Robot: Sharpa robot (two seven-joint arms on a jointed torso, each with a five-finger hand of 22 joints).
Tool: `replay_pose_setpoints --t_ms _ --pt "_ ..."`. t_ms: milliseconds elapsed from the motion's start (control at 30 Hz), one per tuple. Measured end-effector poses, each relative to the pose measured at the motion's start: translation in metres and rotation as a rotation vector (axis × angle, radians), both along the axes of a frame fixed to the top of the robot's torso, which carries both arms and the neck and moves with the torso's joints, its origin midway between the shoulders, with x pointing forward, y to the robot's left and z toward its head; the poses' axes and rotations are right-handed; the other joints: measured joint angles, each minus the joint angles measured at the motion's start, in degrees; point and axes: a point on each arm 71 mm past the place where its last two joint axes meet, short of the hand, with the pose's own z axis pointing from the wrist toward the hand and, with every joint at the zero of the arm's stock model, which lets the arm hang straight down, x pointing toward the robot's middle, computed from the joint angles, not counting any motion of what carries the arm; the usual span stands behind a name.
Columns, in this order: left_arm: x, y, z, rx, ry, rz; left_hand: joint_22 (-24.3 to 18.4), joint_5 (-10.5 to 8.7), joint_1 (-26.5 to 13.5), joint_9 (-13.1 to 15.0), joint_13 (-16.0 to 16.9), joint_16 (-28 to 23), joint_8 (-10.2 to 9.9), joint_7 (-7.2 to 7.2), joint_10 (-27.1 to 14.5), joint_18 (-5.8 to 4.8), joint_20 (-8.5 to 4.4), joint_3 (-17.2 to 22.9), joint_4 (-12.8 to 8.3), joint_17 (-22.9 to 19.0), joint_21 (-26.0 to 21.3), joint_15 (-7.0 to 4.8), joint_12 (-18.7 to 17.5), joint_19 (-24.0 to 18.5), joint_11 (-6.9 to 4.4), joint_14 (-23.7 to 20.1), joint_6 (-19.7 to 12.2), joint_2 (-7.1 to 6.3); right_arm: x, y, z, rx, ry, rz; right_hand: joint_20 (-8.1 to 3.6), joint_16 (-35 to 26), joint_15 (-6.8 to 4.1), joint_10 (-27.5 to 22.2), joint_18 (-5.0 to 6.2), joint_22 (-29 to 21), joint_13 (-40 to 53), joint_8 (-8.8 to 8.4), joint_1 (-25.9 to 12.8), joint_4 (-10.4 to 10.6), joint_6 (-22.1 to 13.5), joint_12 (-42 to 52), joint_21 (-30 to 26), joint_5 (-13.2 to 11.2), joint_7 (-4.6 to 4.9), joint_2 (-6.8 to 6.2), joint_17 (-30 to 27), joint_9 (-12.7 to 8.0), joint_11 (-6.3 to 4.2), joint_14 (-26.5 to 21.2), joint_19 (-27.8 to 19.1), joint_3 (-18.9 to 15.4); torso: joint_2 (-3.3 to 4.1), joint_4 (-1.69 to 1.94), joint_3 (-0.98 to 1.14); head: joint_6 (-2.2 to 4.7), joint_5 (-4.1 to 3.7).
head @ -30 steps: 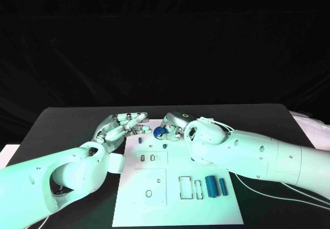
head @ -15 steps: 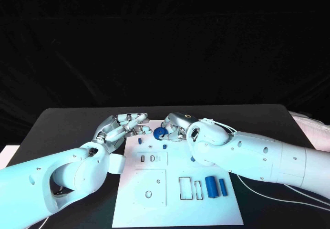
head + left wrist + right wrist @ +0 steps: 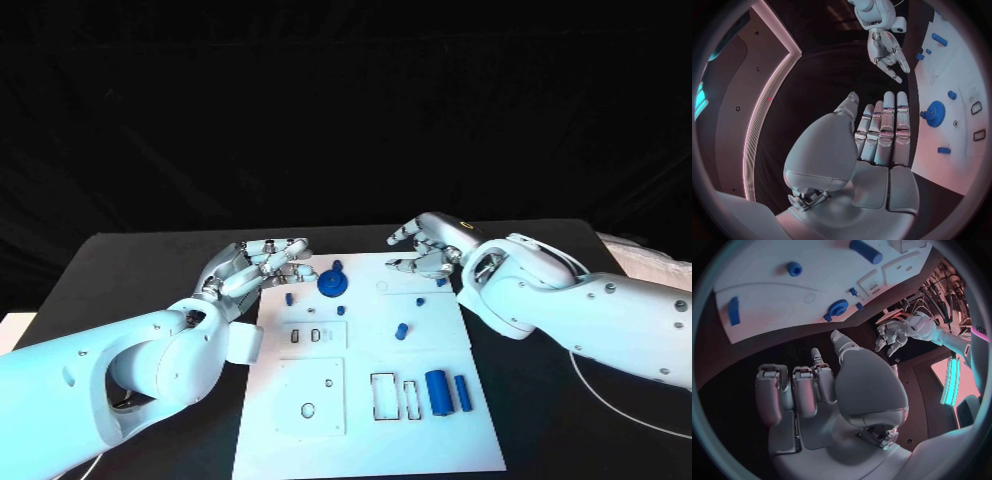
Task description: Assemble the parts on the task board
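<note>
The white task board [image 3: 433, 440] lies in the middle of the black table. A blue gear [image 3: 333, 283] stands on its far part, also seen in the left wrist view [image 3: 934, 111] and the right wrist view [image 3: 839, 306]. My left hand [image 3: 267, 262] hovers at the board's far left corner, just left of the gear, fingers stretched out and holding nothing [image 3: 876, 142]. My right hand [image 3: 430, 250] is above the far right edge, apart from the gear, fingers loosely spread and holding nothing [image 3: 811, 395]. Two blue cylinders [image 3: 449, 392] lie near the board's front right.
Small blue pegs [image 3: 290, 298] stand near the gear, and an oblong blue piece [image 3: 401, 330] lies mid-board. Empty rectangular slots [image 3: 387, 394] sit left of the cylinders, and an oval hole [image 3: 307, 409] is in the front left panel. Bare black table [image 3: 130, 270] surrounds the board.
My right hand has let go of the blue gear and drawn back to the right. The gear now stands on the board. My left hand has barely moved.
</note>
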Motion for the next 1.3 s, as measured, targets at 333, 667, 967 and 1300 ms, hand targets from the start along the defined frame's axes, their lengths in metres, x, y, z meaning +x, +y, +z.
replay_pose_setpoints --t_ms 333,667,967,1300 --pt "0.002 -0.001 -0.001 0.000 0.000 0.000 0.0 0.00 0.0 0.0 0.0 0.0 0.0 0.00 0.0 0.00 0.00 0.0 0.0 0.1 0.0 0.00 0.0 0.0 0.00 0.0 0.0 0.00 -0.001 -0.071 -0.014 -0.036 0.086 -0.026 0.00 0.2 0.00 0.0 -0.62 0.0 0.0 0.02 2.3 -2.3 0.4 0.2 0.2 0.0 0.02 -0.82 0.0 0.0 0.00 0.0 0.0 0.2 -0.49 -1.14 0.51 -0.02 -0.09" --pt "0.004 -0.001 -0.002 0.001 0.001 0.001 0.0 0.00 0.0 0.0 0.0 0.0 0.0 0.00 0.0 0.00 0.00 0.0 0.0 0.1 0.0 0.00 0.0 0.0 0.00 0.0 0.0 0.00 0.003 -0.092 -0.028 -0.068 0.107 -0.034 0.00 0.2 0.00 0.0 -0.61 0.0 0.0 0.02 2.6 -2.5 0.4 0.2 0.2 0.0 0.02 -0.66 0.0 0.0 0.00 0.0 0.0 0.0 -0.59 -1.54 0.92 -0.01 -0.27" --pt "0.006 -0.002 -0.003 0.001 0.002 0.001 0.0 0.00 0.0 0.0 0.0 0.0 0.0 0.00 0.0 -0.01 0.00 0.0 0.0 0.1 0.0 0.00 0.0 0.0 0.00 0.0 0.0 0.00 0.012 -0.087 -0.036 -0.069 0.114 -0.034 0.00 0.4 0.00 0.0 -0.61 0.0 0.0 0.02 2.6 -2.5 0.4 0.4 0.2 0.0 0.02 -0.66 0.0 -0.1 0.00 0.0 0.0 0.0 -0.56 -1.47 1.14 -0.31 -0.30" --pt "0.006 -0.002 -0.003 0.001 0.003 -0.001 0.0 0.00 0.0 0.0 0.0 0.0 0.0 0.00 0.0 -0.01 0.00 0.0 0.0 0.0 0.0 0.00 0.0 0.0 0.00 0.0 0.0 0.00 0.017 -0.078 -0.039 -0.064 0.118 -0.027 0.00 0.4 0.00 0.0 -0.59 0.0 0.0 0.02 3.1 -2.7 0.5 0.5 0.2 0.0 0.14 -0.12 0.0 -0.1 0.00 0.0 0.0 0.3 -0.54 -1.49 1.07 -0.70 -0.34"
